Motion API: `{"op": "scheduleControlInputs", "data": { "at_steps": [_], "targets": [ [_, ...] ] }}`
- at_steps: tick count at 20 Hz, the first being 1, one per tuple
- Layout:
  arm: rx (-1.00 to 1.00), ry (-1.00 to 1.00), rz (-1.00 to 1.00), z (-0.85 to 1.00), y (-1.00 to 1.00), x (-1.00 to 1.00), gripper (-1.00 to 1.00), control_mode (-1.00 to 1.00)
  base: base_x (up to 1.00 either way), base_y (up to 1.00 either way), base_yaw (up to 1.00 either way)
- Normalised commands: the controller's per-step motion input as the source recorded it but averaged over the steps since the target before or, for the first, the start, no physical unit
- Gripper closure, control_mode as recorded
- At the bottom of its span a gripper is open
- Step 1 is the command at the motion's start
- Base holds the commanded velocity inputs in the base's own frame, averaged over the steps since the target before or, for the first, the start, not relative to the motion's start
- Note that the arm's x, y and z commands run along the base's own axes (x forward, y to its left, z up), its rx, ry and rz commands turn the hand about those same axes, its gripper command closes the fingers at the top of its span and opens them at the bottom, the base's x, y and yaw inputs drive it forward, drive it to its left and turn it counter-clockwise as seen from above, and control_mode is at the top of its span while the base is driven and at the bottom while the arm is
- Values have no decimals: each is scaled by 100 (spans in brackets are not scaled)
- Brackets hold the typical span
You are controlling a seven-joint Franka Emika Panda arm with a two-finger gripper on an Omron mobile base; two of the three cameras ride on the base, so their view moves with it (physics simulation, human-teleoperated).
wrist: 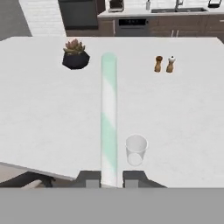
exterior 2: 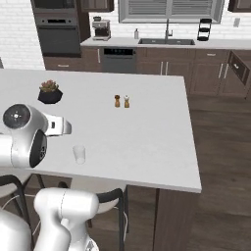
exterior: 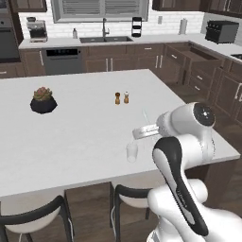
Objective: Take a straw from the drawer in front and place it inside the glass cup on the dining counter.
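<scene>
My gripper is shut on the straw, a pale stick with faint green stripes that reaches away from the fingers over the dining counter. The glass cup stands upright on the white top just right of the straw's lower end, a little ahead of the fingertips. From the left base view the gripper hovers just above and behind the glass cup, near the counter's front edge. The right base view has the gripper up and left of the cup. The drawer stands open at the back right.
Brown salt and pepper shakers stand mid-counter, beyond the cup. A potted succulent in a dark bowl sits to the left. Dark stools are tucked under the counter's front edge. Wall counters with sink run behind.
</scene>
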Motion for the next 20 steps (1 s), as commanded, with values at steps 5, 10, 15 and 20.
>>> {"op": "scheduleControlInputs", "data": {
  "at_steps": [5,10,15,20],
  "targets": [
    [11,-32,33,17,-67,0,100,-100,0,0,0],
    [13,-26,34,1,-26,0,100,-100,0,0,0],
    [9,-11,26,-3,19,0,100,-100,0,0,0],
    [3,-1,15,-14,55,0,100,-100,0,0,0]
  ]
}}
